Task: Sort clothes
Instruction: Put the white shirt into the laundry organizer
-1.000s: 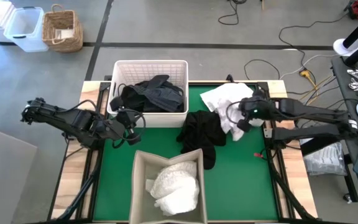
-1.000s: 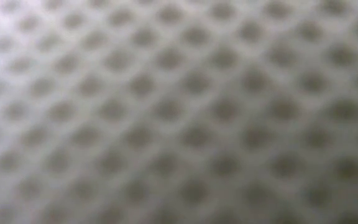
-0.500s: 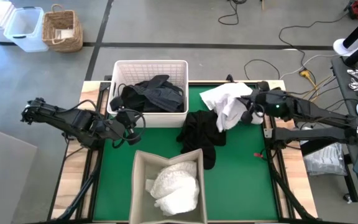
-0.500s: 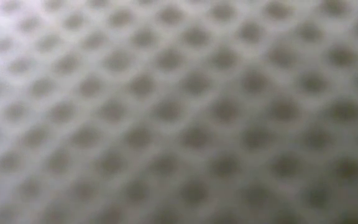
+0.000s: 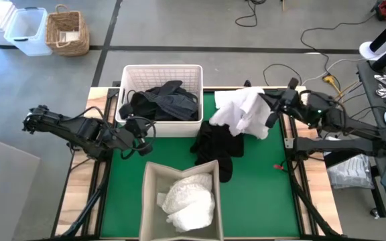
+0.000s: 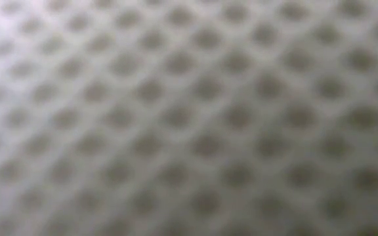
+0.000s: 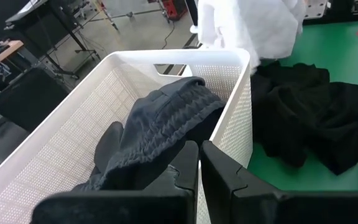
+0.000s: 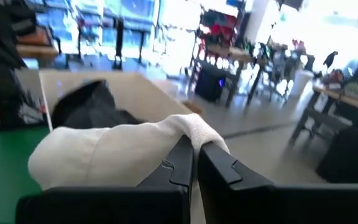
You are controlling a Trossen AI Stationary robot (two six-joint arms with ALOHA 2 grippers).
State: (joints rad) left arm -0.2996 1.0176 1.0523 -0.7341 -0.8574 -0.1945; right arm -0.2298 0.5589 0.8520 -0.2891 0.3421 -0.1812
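My right gripper (image 5: 271,107) is shut on a white garment (image 5: 244,112) above the far right of the green mat (image 5: 260,187). A black garment (image 5: 218,144) lies on the mat beside and partly under the white one. Dark clothes (image 5: 163,104) fill the white plastic basket (image 5: 162,69) at the far left; in the left wrist view they show as a dark heap (image 7: 154,134). My left gripper (image 5: 139,136) hangs shut by the basket's near left corner, holding nothing; its shut fingers (image 7: 199,168) point over the basket's rim. My right gripper pinches a bunched fold of the white garment (image 8: 194,129) between its two fingers. The fingers lie about level and come from the table's right side. The garment hangs slack below and to the left of them, over the black garment; whether its lower edge (image 5: 221,122) touches that one, I cannot tell.
A grey bin (image 5: 147,201) at the near edge holds white garments (image 5: 189,199). Its mesh-like wall (image 6: 189,118) fills the low view. Bare mat lies at the near right. Beyond the table, a wicker basket (image 5: 68,31) and a clear tub (image 5: 27,30) stand on the floor.
My right gripper has risen and drawn back toward the table's far right corner, tipping up from a downward slant to level. It has kept hold of the white garment, which was lying on the mat and has been lifted so that it hangs from the fingers.
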